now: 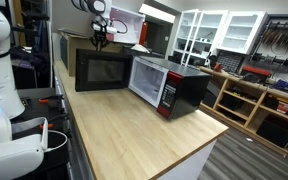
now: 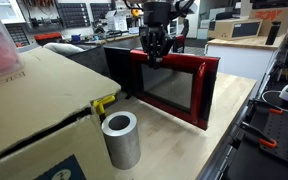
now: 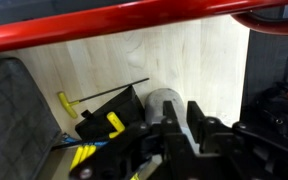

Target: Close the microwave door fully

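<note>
The microwave (image 1: 174, 75) stands on a wooden countertop (image 1: 134, 135), with a glossy black top and a red front. The microwave door (image 1: 102, 70) is swung wide open and shows its black inner face. Its red-framed outer face with the dark window shows in an exterior view (image 2: 174, 88). My gripper (image 1: 101, 40) hangs pointing down at the door's top edge, also seen in an exterior view (image 2: 156, 52). In the wrist view the fingers (image 3: 174, 125) are close together with nothing between them, and the door's red top edge (image 3: 114, 25) runs just beside them.
A brown cardboard box (image 2: 34, 110) stands in front of the door's outer face. A grey cylinder (image 2: 121, 138) and a yellow-handled tool (image 2: 106, 103) lie beside it. Both also show in the wrist view, cylinder (image 3: 162, 100) and tool (image 3: 64, 102). Cabinets and shelves (image 1: 249, 95) lie beyond the counter.
</note>
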Robot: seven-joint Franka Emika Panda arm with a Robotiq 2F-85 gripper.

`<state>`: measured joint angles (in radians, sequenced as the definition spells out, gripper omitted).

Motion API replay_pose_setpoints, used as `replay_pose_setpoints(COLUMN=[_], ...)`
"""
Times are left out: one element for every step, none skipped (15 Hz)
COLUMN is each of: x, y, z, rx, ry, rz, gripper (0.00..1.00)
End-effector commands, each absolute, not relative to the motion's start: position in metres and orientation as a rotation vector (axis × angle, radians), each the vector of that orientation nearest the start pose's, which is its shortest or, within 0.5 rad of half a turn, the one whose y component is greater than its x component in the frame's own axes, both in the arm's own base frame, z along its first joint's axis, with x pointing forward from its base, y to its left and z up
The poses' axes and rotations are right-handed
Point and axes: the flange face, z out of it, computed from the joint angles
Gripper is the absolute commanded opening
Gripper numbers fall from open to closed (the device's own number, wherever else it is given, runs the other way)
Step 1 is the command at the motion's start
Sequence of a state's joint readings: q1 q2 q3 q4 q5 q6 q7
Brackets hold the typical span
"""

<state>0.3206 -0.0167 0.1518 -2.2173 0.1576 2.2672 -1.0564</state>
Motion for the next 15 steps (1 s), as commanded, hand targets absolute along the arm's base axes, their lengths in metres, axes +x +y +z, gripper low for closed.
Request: replay_pose_setpoints(x=[0.475, 0.473, 0.471, 0.469, 0.467, 0.466, 0.465, 0.464, 0.464, 0.464, 0.464, 0.464, 0.465, 0.465, 0.465], y=[0.246, 0.245, 0.244, 0.243, 0.241, 0.24, 0.238, 0.236, 0.234, 0.231, 0.227, 0.222, 0.219, 0.214, 0.209], z=[0.392, 0.389, 0.388, 0.386, 0.384, 0.383, 0.383, 0.383, 0.383, 0.383, 0.383, 0.381, 0.379, 0.377, 0.376], rx=[-2.242, -2.239, -2.229, -2.223, -2.224, -2.221, -2.223, -2.223, -2.225, -2.227, -2.23, -2.233, -2.237, -2.243, -2.251], ry=[-2.107, -2.137, -2.164, -2.185, -2.197, -2.209, -2.218, -2.227, -2.237, -2.246, -2.252, -2.259, -2.259, -2.257, -2.253], rz=[-0.016, 0.028, 0.064, 0.095, 0.118, 0.139, 0.152, 0.163, 0.173, 0.185, 0.198, 0.213, 0.225, 0.235, 0.246], gripper=[0.0, 0.0, 0.0, 0.0, 0.0, 0.0, 0.0, 0.0, 0.0, 0.0, 0.0, 0.0, 0.0, 0.0, 0.0])
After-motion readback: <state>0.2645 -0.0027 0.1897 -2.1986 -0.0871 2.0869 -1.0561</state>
